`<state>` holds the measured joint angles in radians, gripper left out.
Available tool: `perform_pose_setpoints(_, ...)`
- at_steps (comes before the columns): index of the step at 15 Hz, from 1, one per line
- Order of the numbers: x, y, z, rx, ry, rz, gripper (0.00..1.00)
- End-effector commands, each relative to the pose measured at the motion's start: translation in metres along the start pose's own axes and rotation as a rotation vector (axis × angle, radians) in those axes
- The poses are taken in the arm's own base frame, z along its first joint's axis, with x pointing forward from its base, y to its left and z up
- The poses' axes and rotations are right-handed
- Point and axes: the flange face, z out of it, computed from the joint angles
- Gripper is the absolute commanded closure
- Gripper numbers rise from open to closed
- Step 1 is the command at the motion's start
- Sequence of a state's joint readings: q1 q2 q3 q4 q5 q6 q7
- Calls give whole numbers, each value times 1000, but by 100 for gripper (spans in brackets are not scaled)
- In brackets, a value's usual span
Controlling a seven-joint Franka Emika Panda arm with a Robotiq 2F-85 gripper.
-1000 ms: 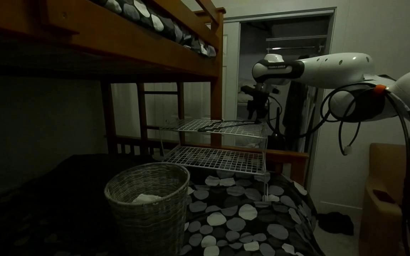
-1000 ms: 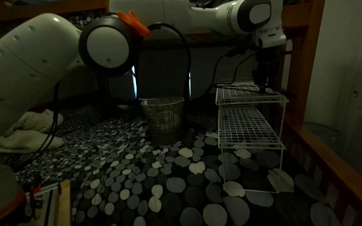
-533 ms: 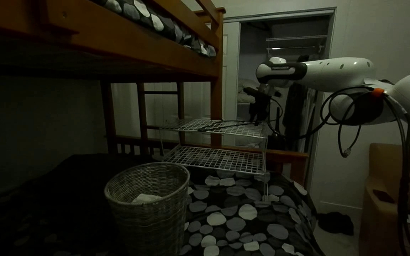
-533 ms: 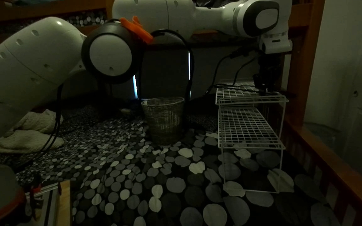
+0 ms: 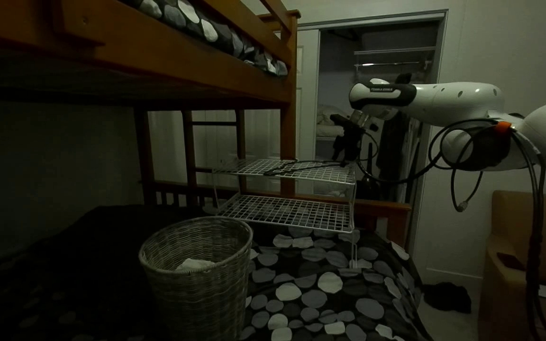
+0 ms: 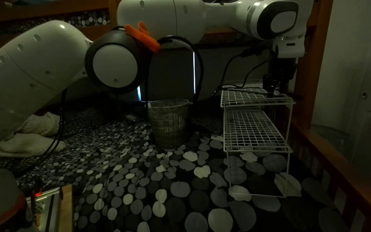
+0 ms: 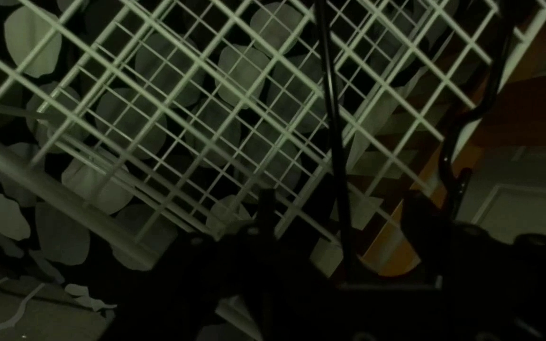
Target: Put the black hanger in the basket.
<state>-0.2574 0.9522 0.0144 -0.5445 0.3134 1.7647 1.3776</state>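
Since the earlier frames the arm (image 5: 458, 102) is sinking and shifting rightward in both exterior views, the gripper (image 7: 341, 202) is leaning further over, and the black hanger (image 7: 334, 123) is keeping its place. The room is looking dim: a wooden bunk bed (image 5: 183, 61) is filling much of it, and a closet (image 5: 341, 85) is opening off the pale wall (image 5: 514, 42). A dark bedspread (image 6: 179, 190) with pale round spots is spreading under a white wire rack (image 7: 64, 200) and the woven basket (image 5: 197, 303), standing apart; a white bundle (image 5: 195, 264) is lying inside the basket. The hanger is resting on the rack's upper tier (image 5: 320, 174), its long axis running roughly left to right in an exterior view, its bars drawing together toward the gripper. Where its hook is pointing, I cannot tell. In the wrist view the jaws are standing wide apart, the hanger's straight bar passing between them, clear of both
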Motion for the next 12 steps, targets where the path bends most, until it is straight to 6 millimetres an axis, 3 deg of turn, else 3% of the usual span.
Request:
perform_pose_setpoints(1,4,3,7,-22,-56,40,31)
perform_pose_setpoints(2,4,4,10,-34,-63,49,44)
perform_pose_setpoints(4,4,7,15,-57,-70,65,53)
perform_pose_setpoints(9,5,14,14,-119,-80,100,95)
perform_pose_setpoints(12,-7,18,1,-161,-68,32,100)
